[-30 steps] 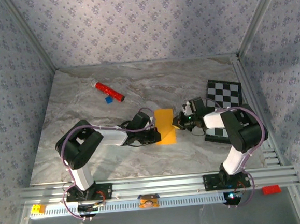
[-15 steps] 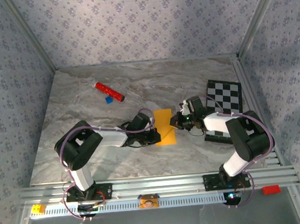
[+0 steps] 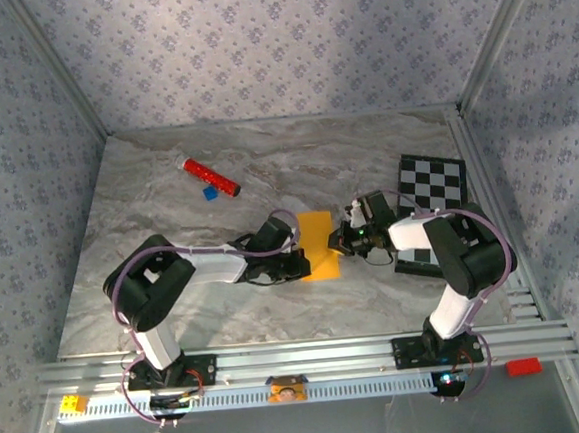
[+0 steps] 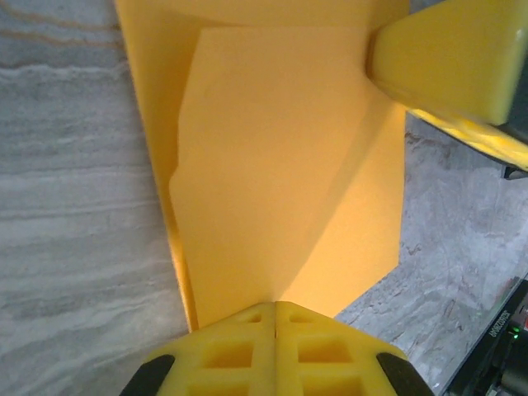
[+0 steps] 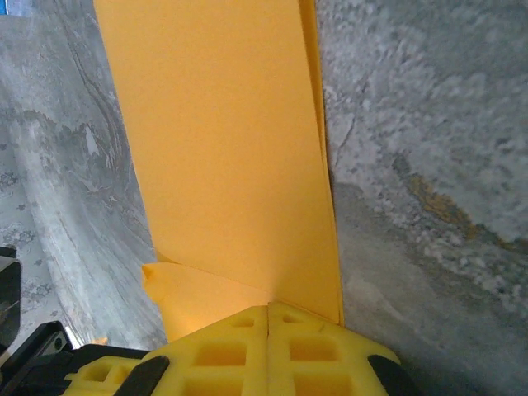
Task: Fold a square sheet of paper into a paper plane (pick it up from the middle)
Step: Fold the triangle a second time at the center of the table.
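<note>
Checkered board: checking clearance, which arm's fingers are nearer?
Right. The right fingers are just left of the checkered board; the left fingers lie farther left, across the paper.

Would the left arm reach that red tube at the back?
Probably yes: mostly bare table lies between the left gripper and the red tube, though it's busy on the orange paper.

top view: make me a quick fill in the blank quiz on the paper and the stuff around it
The left claw and right claw are both ____.
Seen from above, the paper lies ____ the claws.
Beside the red tube is a small ____ block.
The checkered board lies on the robot's ____ side.
Missing: shut; between; blue; right
</note>
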Available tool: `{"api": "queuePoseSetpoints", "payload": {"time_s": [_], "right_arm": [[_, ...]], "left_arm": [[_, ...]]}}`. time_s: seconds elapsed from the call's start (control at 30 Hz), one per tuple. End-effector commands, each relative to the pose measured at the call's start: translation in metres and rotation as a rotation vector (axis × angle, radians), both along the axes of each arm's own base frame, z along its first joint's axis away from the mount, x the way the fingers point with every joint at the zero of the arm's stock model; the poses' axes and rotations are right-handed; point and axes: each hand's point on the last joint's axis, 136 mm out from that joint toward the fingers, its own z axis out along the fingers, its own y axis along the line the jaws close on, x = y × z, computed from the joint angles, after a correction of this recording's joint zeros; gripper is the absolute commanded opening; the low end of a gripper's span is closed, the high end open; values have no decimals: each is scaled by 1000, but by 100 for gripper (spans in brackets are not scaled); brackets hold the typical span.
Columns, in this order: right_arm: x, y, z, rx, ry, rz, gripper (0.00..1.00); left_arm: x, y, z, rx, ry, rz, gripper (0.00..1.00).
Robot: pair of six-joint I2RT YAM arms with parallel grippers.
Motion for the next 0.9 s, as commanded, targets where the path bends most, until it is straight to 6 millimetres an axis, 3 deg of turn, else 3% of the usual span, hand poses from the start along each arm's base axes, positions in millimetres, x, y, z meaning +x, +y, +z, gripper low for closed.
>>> {"api": "queuePoseSetpoints", "payload": {"time_s": [0.0,0.13,0.43,0.57,0.87], "right_arm": [[-12,-19,-27,-102,64,-28,0],[-10,-20,-27,-105,62,-32,0],[-14,-24,-32,-131,74,-32,0],[-16,-25,-34,-143,75,-26,0],[-19,-28,-42,-166,99,-26,0]], "left_arm": [[8,-15,31,-43,-54,-32,4],[14,-28,33,-66,-54,-49,5],[32,-44,11,-29,-69,-90,6],[27,-30,-11,27,-41,-64,6],[-12,9,-26,100,40,-28,7]]}}
